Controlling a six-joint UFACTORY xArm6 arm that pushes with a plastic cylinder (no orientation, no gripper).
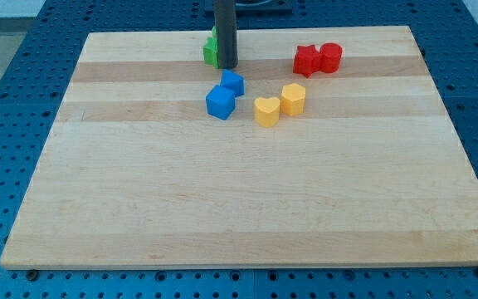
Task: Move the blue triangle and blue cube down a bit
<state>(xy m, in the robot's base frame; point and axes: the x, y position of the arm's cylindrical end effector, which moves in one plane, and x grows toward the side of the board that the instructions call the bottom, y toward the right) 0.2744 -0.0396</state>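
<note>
Two blue blocks sit touching near the board's top centre. The blue cube point(220, 103) is the lower left one. The other blue block point(233, 82), smaller and just above and right of it, looks like the blue triangle. My tip point(227, 66) stands on the board just above this upper blue block, very close to it; whether it touches is unclear. The dark rod rises straight up out of the view's top.
A green block point(211, 51) sits just left of the rod, partly hidden by it. Two red blocks point(318, 59) lie touching at the upper right. A yellow heart point(266, 110) and a yellow block point(294, 98) sit right of the blue blocks.
</note>
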